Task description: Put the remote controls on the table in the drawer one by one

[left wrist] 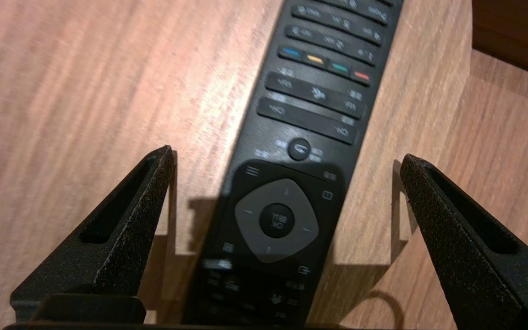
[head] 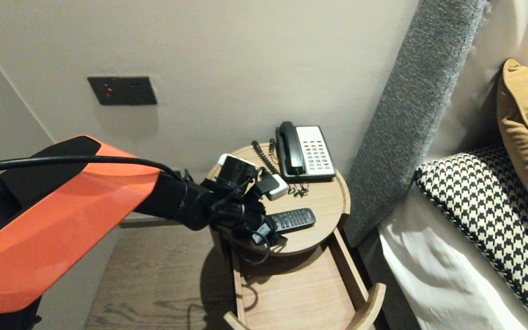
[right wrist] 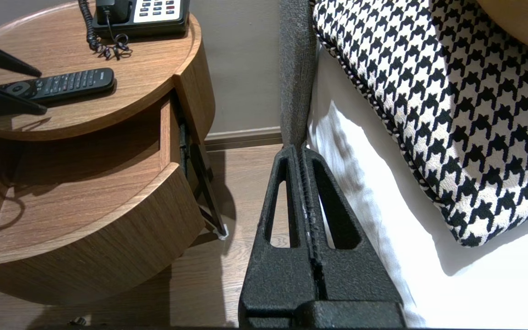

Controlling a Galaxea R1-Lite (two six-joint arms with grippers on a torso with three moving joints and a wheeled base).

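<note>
The left gripper hovers over one end of a black remote that lies flat on a round wooden table. Its fingers are spread wide, one on each side of the remote, and neither touches it. Whether the tips meet the tabletop cannot be told.

In the head view, the arm's wrist and cables hide the fingers and that end of the remote. In the left wrist view, both ends of the remote are cut off and its button labels are blurred.

The right gripper is outside the head view. It hangs low beside the bed, fingers pressed together on nothing.

A phone with a coiled cord sits behind the remote at the table's back edge. Under the tabletop a drawer stands pulled out, its back part in shadow. A grey headboard and a checked pillow lie to the right.
</note>
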